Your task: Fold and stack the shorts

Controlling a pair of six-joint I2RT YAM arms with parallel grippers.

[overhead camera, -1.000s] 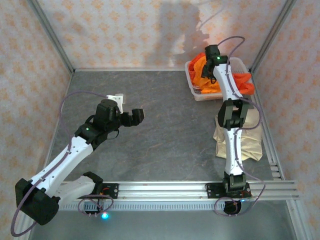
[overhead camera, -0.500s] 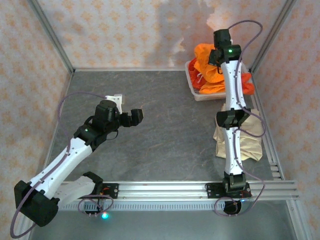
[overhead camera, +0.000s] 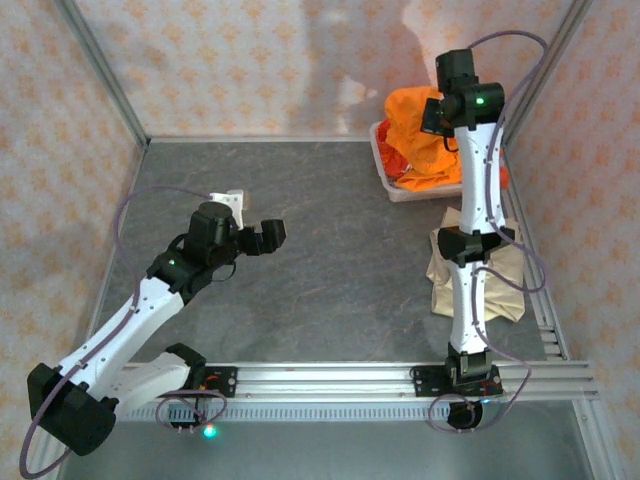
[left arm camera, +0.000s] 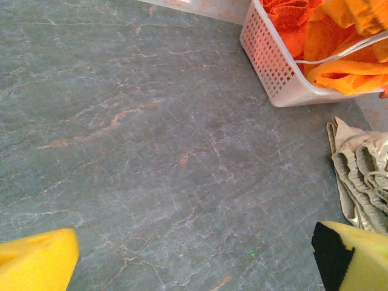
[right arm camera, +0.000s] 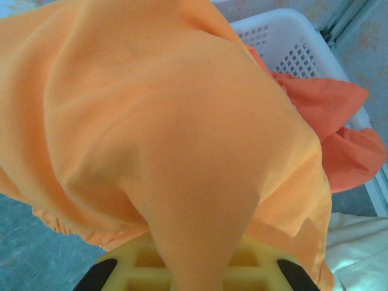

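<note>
Hanging from the right gripper (right arm camera: pixel 194 270), jaws clamped on it: orange shorts (overhead camera: pixel 425 125), held above the basket (overhead camera: pixel 385 172) at the table's (overhead camera: pixel 330 260) far right corner. Beige shorts (overhead camera: pixel 503 285): right edge, folded. Left gripper (overhead camera: pixel 268 235): jaws apart, over the left half.

Right gripper (overhead camera: pixel 436 112) has closed on orange shorts (overhead camera: pixel 420 135) and raised them partly clear of the basket (overhead camera: pixel 383 165).
</note>
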